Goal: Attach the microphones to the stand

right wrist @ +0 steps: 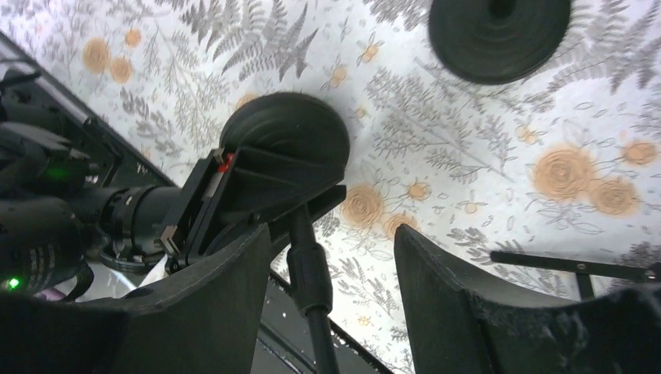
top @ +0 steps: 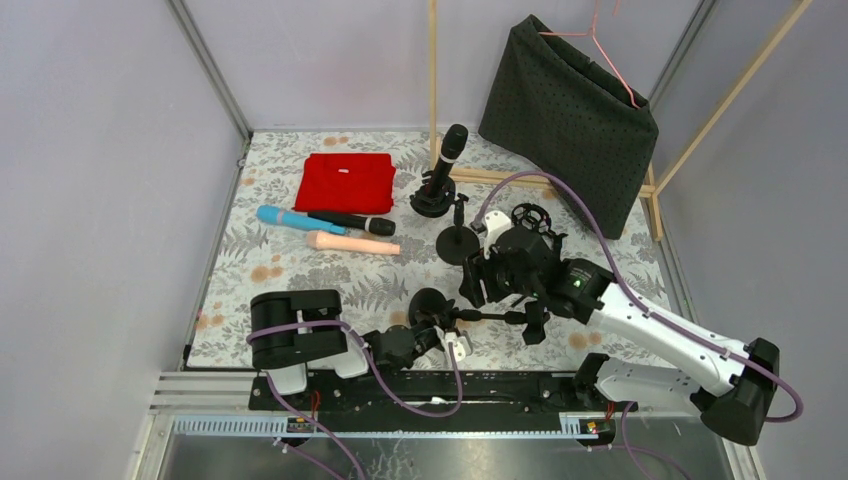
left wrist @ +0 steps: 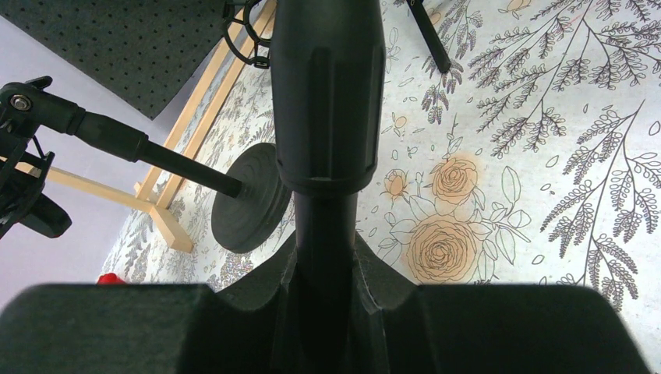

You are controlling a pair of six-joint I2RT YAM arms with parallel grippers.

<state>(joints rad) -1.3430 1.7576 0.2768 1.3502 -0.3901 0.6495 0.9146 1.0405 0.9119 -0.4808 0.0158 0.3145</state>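
Stand prep looks like the step in hand, not mic pickup.

Top view: the landmark is the empty upright black round-based stand (top: 462,240). Just behind it, a black stick microphone (top: 450,148) already sits upright in a second black stand (top: 432,200). Well to the landmark's left, the light blue microphone (top: 285,217), a loose black microphone (top: 352,223) and the peach-pink microphone (top: 352,243) lie on the floral mat (top: 290,290). Nearer than the landmark, a tipped black stand (top: 500,318) lies sideways between the arms.

Left wrist view: the left gripper (left wrist: 327,312) is clenched on the tipped black stand's thick stem. The landmark's disc base is beyond it, to the left.

Right wrist view: the right gripper (right wrist: 335,304) is released, jaws straddling the thin rod. It is probably not touching, but the angle is poor.

Next move: set the stand upright beside the landmark, then fetch a loose microphone.
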